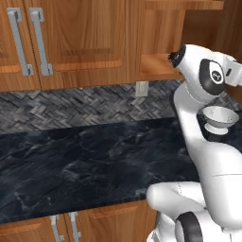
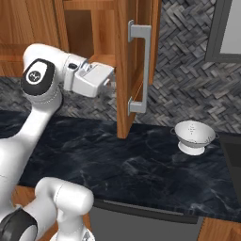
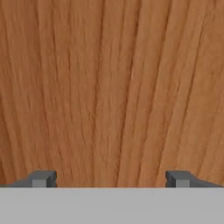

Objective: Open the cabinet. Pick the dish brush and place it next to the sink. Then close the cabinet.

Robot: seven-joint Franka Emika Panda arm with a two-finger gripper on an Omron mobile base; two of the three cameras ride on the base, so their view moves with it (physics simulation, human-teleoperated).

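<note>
At upper centre of the right base view, the cabinet [image 2: 123, 70] door hangs open, brown, silver handle [image 2: 139, 68]. Gripper [image 3: 111, 178] fingers spread wide against bare wood. No readable writing.

The white arm rises from the base, bends at a dark-jointed elbow high up, and reaches level toward the open cabinet door. The wrist is turned so the hand points right. The gripper [image 3: 111, 178] stands with its two dark fingertips [image 3: 43, 178] spread wide apart, nothing between them. In the right base view the hand [image 2: 94, 79] sits at elbow height.
</note>
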